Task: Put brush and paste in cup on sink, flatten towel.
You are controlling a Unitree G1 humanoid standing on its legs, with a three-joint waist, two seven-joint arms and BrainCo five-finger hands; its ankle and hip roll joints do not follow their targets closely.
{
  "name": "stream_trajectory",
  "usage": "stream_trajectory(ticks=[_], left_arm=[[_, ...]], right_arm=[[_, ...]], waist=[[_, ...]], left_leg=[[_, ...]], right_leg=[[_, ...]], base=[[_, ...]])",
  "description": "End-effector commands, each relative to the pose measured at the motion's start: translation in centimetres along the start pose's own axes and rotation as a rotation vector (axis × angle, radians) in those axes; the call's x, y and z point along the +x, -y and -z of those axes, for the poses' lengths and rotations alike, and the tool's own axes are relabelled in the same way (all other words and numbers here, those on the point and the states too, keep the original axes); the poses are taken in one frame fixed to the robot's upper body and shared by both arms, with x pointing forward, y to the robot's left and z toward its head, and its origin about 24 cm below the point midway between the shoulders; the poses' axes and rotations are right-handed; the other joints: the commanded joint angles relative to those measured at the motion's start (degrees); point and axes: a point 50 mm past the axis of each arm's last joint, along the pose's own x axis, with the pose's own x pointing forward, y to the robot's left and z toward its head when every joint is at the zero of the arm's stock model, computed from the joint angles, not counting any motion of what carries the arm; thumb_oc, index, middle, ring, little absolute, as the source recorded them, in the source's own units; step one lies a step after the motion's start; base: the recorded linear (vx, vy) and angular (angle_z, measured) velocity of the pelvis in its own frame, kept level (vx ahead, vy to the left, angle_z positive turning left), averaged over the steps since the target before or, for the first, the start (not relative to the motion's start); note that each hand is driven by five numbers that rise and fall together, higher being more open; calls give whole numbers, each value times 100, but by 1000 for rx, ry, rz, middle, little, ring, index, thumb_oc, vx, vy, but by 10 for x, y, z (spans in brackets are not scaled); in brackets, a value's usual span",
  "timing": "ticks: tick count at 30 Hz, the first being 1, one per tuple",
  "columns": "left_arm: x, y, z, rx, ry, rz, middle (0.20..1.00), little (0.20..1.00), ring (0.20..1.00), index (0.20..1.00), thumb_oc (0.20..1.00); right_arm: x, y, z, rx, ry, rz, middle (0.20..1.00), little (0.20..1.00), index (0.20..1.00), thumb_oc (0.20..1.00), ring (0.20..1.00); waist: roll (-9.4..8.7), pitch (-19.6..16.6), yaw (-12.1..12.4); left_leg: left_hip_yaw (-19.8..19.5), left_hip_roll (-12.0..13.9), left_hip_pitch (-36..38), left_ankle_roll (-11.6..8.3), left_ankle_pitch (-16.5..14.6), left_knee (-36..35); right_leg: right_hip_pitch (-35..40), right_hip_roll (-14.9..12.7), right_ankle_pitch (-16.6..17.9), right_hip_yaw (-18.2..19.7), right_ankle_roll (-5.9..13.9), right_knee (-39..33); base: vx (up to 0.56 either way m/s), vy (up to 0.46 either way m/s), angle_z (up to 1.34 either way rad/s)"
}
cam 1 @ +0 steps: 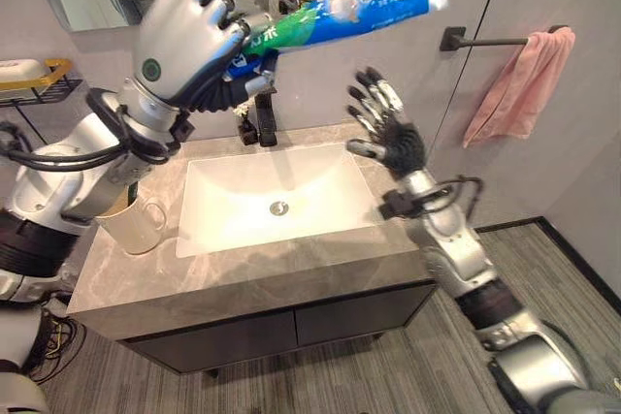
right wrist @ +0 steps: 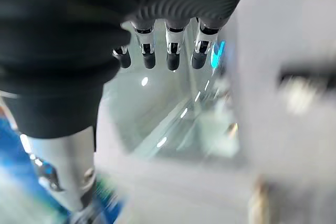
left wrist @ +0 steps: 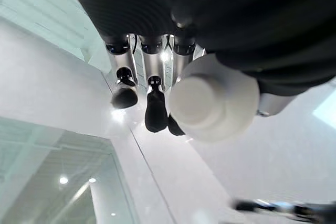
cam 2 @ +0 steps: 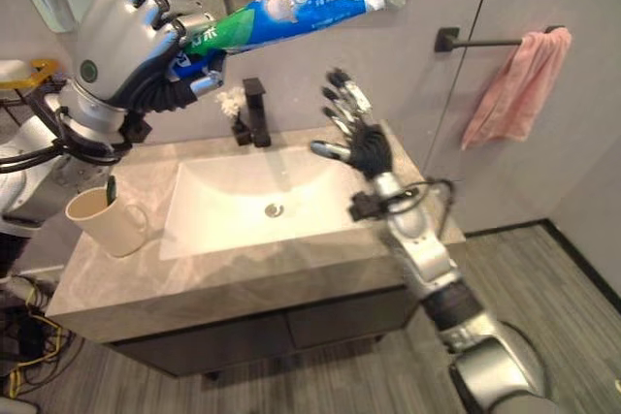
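One toothpaste tube (cam 1: 340,7) clenched in left hand (cam 1: 184,41) fingers, right hand (cam 1: 388,128) splayed wide.

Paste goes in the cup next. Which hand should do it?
Left. The left hand already grips the toothpaste tube, and the cup stands on the counter's left side beneath that arm. The right hand hangs open over the sink's right edge.

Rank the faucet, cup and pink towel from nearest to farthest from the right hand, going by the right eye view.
From the right hand:
1. Faucet, behind the basin, to the hand's left.
2. Pink towel, hanging on the wall rail to the right.
3. Cup, at the counter's far left.
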Motion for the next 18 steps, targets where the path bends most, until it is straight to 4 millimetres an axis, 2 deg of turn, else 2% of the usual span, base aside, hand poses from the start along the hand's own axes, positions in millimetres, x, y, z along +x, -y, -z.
stream_trajectory(ticks=[1,4,8,18], left_arm=[[7,-14,8,-7,-31,-69,200,200,200,200,200],[-1,-4,2,-69,-34,-28,200,200,200,200,200],[-8,2,-4,-111,-33,-1,200,200,200,200,200],[-17,14,-16,-190,-30,43,200,200,200,200,200]], right_arm=[[34,-20,-45,118,256,-86,1000,1000,1000,1000,1000],[41,-30,-47,126,258,-131,1000,1000,1000,1000,1000],[46,-35,-51,120,269,-147,1000,1000,1000,1000,1000],[61,-50,-47,346,296,-114,1000,1000,1000,1000,1000]], waist=[[-159,-195,219],[-187,-174,277],[-221,-166,323],[-282,-166,458]], left_leg=[[-408,68,334,-191,-328,28],[-451,58,330,-191,-317,28],[-486,53,325,-186,-318,28],[-553,49,319,-166,-324,28]], right_leg=[[175,-380,62,-95,543,54],[203,-398,48,-135,535,70],[234,-408,44,-182,527,58],[278,-426,45,-243,503,48]], base=[[0,0,0],[12,9,10],[8,3,8],[2,3,5]])
